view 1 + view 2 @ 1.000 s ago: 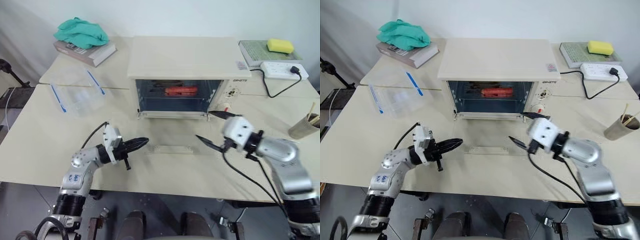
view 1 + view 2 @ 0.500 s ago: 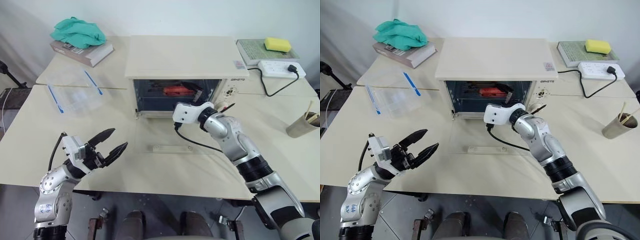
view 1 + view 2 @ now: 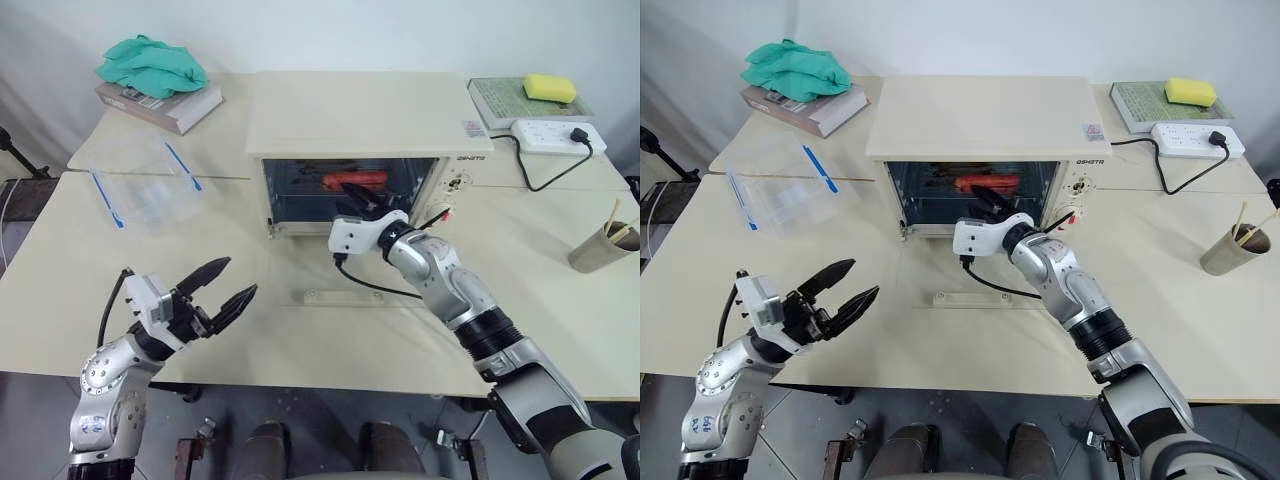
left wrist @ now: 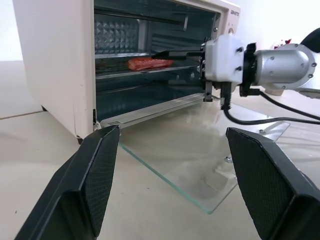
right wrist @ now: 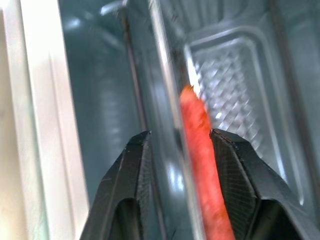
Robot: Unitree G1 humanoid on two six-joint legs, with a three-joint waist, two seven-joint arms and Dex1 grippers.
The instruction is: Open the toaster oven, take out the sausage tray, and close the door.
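The cream-white toaster oven (image 3: 360, 110) stands mid-table with its glass door (image 4: 190, 165) folded flat onto the table, bar handle (image 3: 330, 296) nearest me. Inside, a red-orange sausage (image 3: 352, 180) lies on the metal sausage tray (image 4: 125, 73). My right gripper (image 3: 360, 200) reaches level into the oven mouth. Its fingers straddle the tray's front rim, a gap still showing between them in the right wrist view (image 5: 180, 132). My left gripper (image 3: 240, 277) hangs open and empty, off the door's left front corner.
A clear plastic box with blue clips (image 3: 150, 185) lies left of the oven. A book with a green cloth (image 3: 155, 80) sits at the back left. At the right are a power strip (image 3: 550, 135) with its cord, a yellow sponge (image 3: 548, 88) and a cup (image 3: 605, 245).
My right gripper swung from in front of the door into the oven mouth, rolled over, and its fingers narrowed around the tray's rim. My left gripper opened and drew back to the left.
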